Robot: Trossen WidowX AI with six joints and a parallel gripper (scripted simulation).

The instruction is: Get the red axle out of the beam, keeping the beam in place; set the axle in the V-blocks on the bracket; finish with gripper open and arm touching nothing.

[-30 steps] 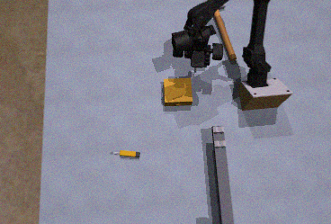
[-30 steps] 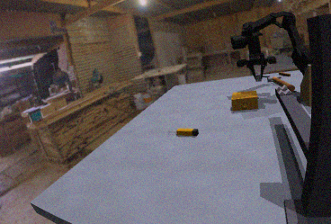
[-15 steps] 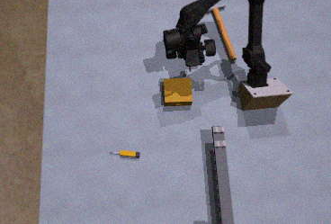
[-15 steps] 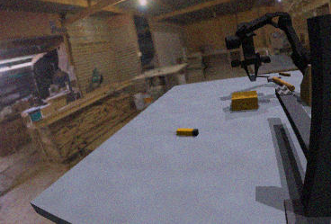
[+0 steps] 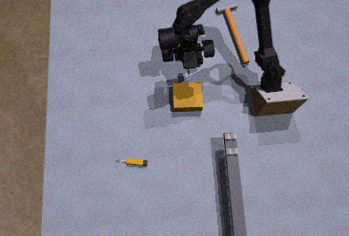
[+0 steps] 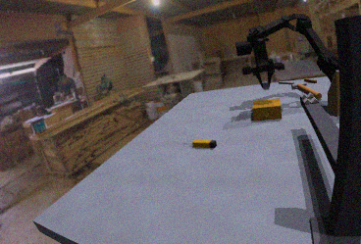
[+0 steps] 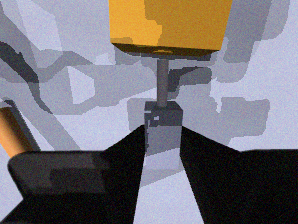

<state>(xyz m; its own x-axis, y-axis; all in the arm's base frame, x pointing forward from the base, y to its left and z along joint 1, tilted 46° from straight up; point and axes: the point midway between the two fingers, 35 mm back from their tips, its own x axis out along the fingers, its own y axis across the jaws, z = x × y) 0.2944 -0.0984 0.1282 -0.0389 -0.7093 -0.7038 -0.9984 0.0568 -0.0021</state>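
Blue-grey tabletop below; my fingers clench a grey rod, presumably the axle, near the yellow block. I should level it over both V-blocks before lowering.

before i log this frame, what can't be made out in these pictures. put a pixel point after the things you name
- Long grey bar (image 5: 234, 192): far end cut off by the top view's lower edge.
- Rod in the gripper (image 7: 162, 82): its grey end block's lower part is hard to separate from the background, wrist view.
- Orange block (image 7: 170, 25): far side cut off by the wrist view's upper edge.
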